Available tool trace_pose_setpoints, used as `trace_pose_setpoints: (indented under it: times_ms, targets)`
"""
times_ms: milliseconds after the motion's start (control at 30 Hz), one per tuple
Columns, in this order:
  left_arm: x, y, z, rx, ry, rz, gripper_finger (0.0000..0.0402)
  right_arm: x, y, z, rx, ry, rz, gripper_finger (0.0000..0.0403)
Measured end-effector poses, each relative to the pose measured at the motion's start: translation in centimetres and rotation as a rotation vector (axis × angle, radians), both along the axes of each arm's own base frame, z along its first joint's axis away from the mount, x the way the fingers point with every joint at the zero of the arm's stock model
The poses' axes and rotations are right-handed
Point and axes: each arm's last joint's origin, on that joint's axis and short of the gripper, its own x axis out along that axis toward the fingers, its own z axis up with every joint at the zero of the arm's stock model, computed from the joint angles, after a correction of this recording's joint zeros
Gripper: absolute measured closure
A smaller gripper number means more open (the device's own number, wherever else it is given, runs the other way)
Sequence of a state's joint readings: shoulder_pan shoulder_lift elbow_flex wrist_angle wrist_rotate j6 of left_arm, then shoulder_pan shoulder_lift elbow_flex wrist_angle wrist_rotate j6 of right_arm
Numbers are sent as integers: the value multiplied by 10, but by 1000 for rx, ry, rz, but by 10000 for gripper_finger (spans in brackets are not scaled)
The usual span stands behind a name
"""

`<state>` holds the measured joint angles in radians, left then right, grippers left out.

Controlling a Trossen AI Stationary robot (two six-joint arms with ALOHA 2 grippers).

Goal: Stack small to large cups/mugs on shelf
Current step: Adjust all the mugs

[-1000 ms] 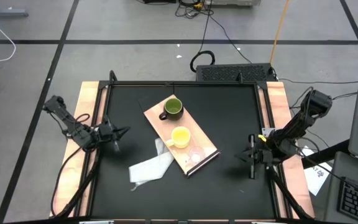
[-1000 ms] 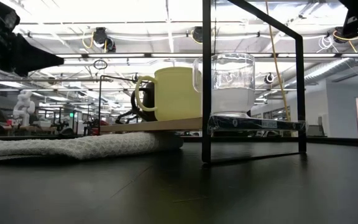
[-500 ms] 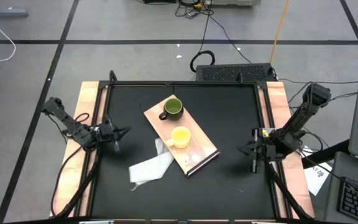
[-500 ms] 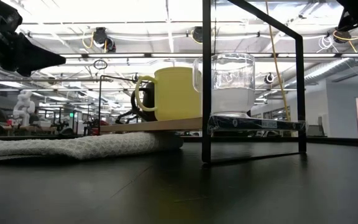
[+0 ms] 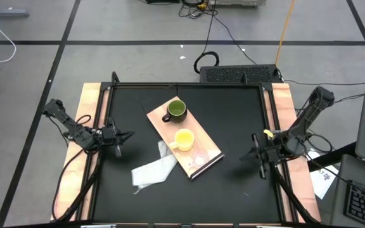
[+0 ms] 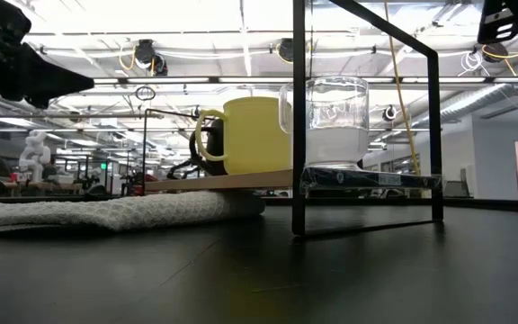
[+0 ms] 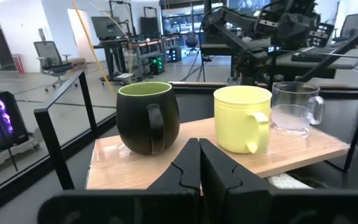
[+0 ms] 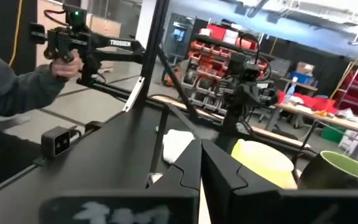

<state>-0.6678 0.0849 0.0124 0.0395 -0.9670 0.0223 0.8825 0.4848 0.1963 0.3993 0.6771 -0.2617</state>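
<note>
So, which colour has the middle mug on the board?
Bright yellow mug; the left wrist view shows it best.

No readable text, labels, brand marks or numbers anywhere except "TROSSEN" on an arm in the right wrist view. Other candidates are a white sheet of paper (image 5: 324,179) on the floor off the table's right near corner, with dark marks too small to make out, and a pale strip along the dark edge of the light-wood board (image 6: 367,179) in the low view, also illegible.
</note>
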Motion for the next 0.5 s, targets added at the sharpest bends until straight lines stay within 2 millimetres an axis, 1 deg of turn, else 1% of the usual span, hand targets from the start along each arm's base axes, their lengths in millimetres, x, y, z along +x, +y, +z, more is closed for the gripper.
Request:
trace_pose_setpoints:
  times_ms: [133,267,333,500]
  targets:
    - [0,0,0,1,-1,-18,401,5,-6,6,12,6,0,403]
    - [1,-1,1,0,-5,-70,401,11,-14,6,16,53,2,403]
    - [2,0,1,-3,-6,-55,401,15,-18,7,30,66,-17,403]
    - [4,4,1,11,-4,-41,401,21,-27,8,34,65,6,403]
